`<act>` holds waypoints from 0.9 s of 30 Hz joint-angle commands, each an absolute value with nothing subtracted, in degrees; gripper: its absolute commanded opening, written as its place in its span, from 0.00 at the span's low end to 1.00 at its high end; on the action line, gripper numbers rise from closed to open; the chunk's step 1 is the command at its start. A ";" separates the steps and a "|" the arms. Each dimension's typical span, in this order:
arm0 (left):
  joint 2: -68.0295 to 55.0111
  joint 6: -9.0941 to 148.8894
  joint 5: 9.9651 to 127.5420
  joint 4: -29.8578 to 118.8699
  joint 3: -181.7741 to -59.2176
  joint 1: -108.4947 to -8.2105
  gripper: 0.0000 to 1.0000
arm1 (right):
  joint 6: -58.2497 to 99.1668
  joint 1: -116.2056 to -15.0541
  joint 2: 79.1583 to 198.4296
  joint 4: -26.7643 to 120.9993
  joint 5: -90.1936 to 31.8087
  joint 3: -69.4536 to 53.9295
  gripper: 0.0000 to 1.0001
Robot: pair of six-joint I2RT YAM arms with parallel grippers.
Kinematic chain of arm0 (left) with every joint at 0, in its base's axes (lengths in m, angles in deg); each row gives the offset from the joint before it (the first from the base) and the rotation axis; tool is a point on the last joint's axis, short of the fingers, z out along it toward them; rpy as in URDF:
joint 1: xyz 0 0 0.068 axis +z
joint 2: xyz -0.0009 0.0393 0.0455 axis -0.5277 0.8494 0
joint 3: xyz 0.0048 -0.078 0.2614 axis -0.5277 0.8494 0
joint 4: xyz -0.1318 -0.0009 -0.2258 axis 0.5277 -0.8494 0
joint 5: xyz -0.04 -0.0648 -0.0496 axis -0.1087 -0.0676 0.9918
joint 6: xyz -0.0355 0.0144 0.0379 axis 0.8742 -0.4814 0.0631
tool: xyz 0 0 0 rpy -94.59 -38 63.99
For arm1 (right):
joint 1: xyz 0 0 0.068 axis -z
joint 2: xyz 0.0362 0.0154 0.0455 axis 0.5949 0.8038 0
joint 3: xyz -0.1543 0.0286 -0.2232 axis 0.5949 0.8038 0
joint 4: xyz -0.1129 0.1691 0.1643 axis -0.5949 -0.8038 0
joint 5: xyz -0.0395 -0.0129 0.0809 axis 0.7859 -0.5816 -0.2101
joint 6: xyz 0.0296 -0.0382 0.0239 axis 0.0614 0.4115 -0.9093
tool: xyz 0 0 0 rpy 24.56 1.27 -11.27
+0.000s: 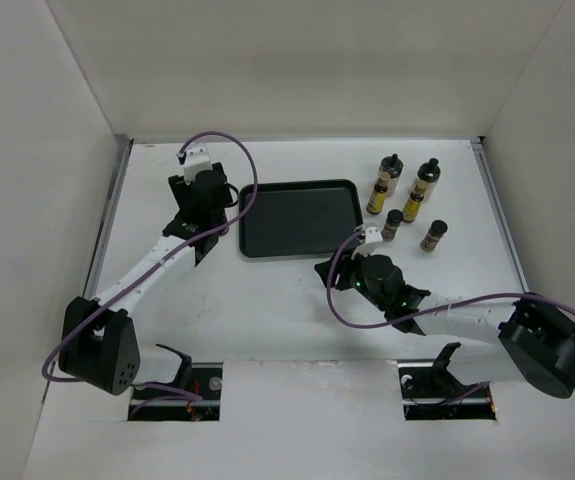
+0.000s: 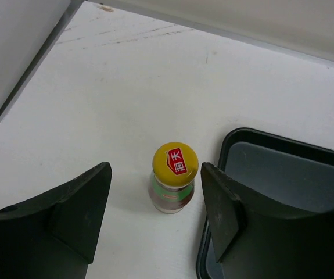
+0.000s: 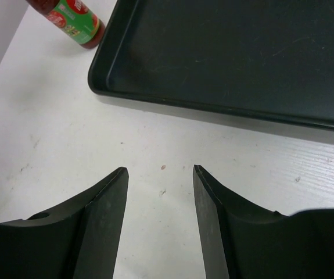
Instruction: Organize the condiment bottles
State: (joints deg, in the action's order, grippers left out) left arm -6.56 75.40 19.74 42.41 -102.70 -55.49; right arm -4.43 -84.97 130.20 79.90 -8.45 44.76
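Observation:
The taller red bottle (image 2: 174,176) with green neck and yellow cap stands upright on the table just left of the black tray (image 2: 283,165). My left gripper (image 2: 155,170) is open above it, the bottle between the fingers and nearer the right one, untouched. In the top view the left gripper (image 1: 210,190) hides this bottle. It shows in the right wrist view (image 3: 74,17) at the top left. Several small dark and yellow-labelled bottles (image 1: 407,198) stand grouped right of the tray (image 1: 297,218). My right gripper (image 1: 329,272) is open and empty over bare table (image 3: 160,170), just near of the tray (image 3: 242,52).
White walls enclose the table on the left, back and right. The tray is empty. A metal strip runs along the table's left edge (image 2: 33,75).

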 commanded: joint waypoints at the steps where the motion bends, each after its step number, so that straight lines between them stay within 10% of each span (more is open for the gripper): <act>1: -7.30 76.51 22.43 44.07 -104.22 -54.57 0.61 | -4.46 -85.50 130.13 84.19 -9.77 43.09 0.55; 15: 0.96 76.78 25.08 47.32 -106.60 -52.11 0.54 | -4.45 -85.50 131.01 85.15 -10.83 43.26 0.54; 27: -4.47 74.23 19.98 50.84 -105.28 -52.72 0.14 | -4.10 -85.50 131.28 85.33 -11.09 43.09 0.53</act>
State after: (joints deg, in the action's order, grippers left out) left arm 1.94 76.10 23.89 44.60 -103.90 -52.50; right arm -4.43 -84.97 131.47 81.69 -10.48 44.76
